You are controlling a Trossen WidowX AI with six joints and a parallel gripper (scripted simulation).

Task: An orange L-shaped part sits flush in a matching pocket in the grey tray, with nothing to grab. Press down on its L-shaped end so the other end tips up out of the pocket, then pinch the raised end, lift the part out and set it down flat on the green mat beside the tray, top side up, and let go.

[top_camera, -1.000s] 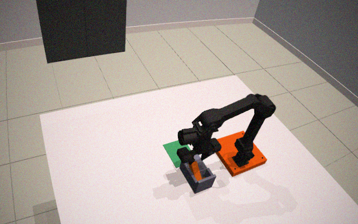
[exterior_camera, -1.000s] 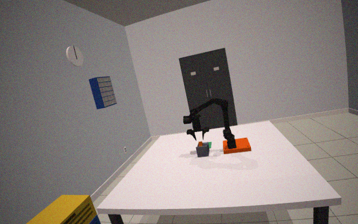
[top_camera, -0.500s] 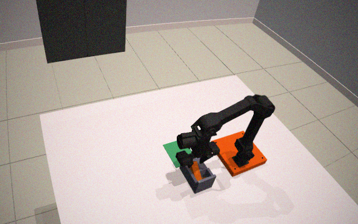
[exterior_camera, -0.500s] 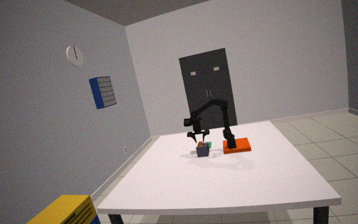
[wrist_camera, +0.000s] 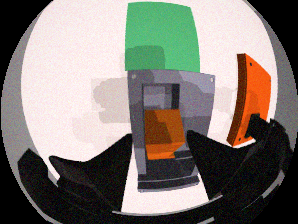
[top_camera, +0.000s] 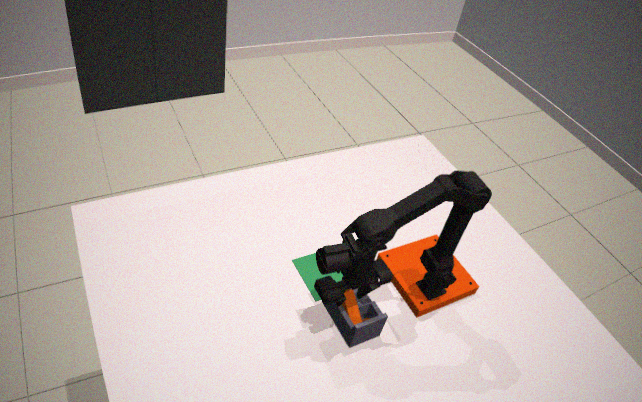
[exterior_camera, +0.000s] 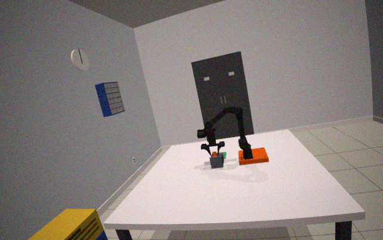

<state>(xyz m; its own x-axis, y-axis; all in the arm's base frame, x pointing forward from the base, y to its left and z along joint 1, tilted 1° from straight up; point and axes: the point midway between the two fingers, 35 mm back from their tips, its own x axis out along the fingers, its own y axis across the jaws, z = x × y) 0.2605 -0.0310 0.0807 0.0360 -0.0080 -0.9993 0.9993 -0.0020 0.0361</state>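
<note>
- Clearly, the gripper point(top_camera: 351, 303) point(exterior_camera: 214, 154) point(wrist_camera: 160, 136) is partly open, approx. more than halfway, & nothing is held b/w its fingers.
- Its fingers point down to the tray, one at each side of the part point(top_camera: 353, 310) point(exterior_camera: 214, 154) point(wrist_camera: 164, 125) in wrist view; there, some gap is visible b/w each finger & the part. If any finger touches the tray, I cannot tell.
- The part is w/in the tray's pocket, but it does not lie flush: it is tilted, w/ one end standing above the rim. Its lower end is partly hidden.
- Around it, the tray point(top_camera: 367, 334) point(exterior_camera: 216, 162) point(wrist_camera: 205, 100) is grey & stands upright on the table. In wrist view, dark opening of the pocket shows beyond the part, on the mat's side.
- Just beside the tray is the green mat point(top_camera: 306, 265) point(exterior_camera: 225, 155) point(wrist_camera: 162, 35), flat on the table; the part is not on it. In top view the arm covers some of the mat.
- Further out, the black arm point(top_camera: 417, 205) point(exterior_camera: 225, 113) bends high, then goes down to the orange base point(top_camera: 417, 307) point(exterior_camera: 262, 155) point(wrist_camera: 255, 85), which sits near the tray, apart from it.
- All of this is on the white table point(top_camera: 200, 275) point(exterior_camera: 224, 197) point(wrist_camera: 60, 65), w/ shadows of the arm across its top.
- In the bkgd: a dark cabinet point(top_camera: 150, 50) point(exterior_camera: 224, 89), plus a round clock point(exterior_camera: 80, 60) & a blue rack point(exterior_camera: 102, 100) on the wall. A yellow box point(exterior_camera: 71, 221) is at the lower corner of ext. view.
</note>
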